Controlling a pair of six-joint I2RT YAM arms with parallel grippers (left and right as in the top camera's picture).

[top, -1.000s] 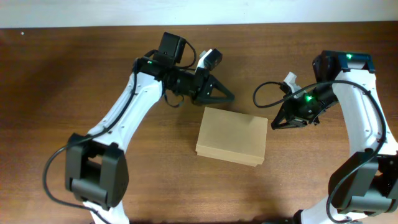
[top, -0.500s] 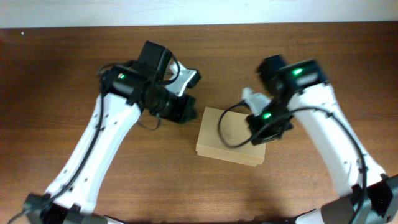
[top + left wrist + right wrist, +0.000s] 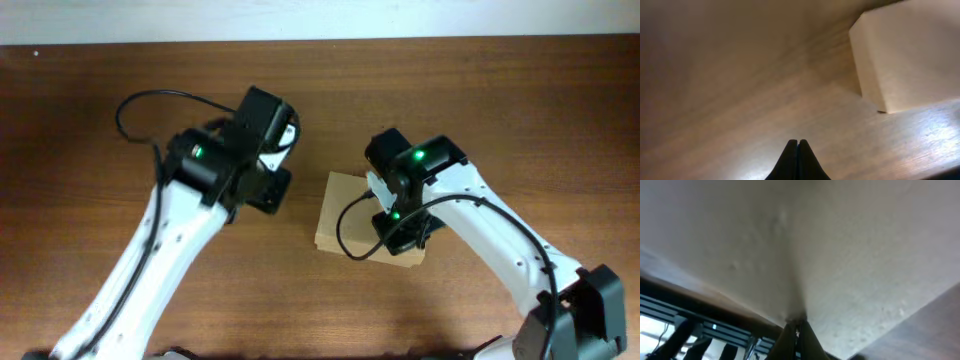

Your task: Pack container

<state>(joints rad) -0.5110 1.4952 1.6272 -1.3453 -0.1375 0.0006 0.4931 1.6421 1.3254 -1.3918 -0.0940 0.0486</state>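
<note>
Right gripper [image 3: 796, 324], fingers together, has swung over the cardboard container [image 3: 343, 208]; left gripper [image 3: 798, 146], likewise pinched together, withdraws beside it.

Plain tan cardboard container [image 3: 340, 195] on a dark brown counter [image 3: 100, 100] with streaked wood grain. Left arm [image 3: 165, 250] and right arm [image 3: 500, 240] white, with black joints and small green lights. Left claw [image 3: 798, 150] and right claw [image 3: 796, 330] black.

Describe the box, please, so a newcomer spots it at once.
On the brown table, look between the left arm and right arm. The box lies under the right gripper: a flat, pale tan cardboard rectangle, unlike those black-and-white arms.
</note>
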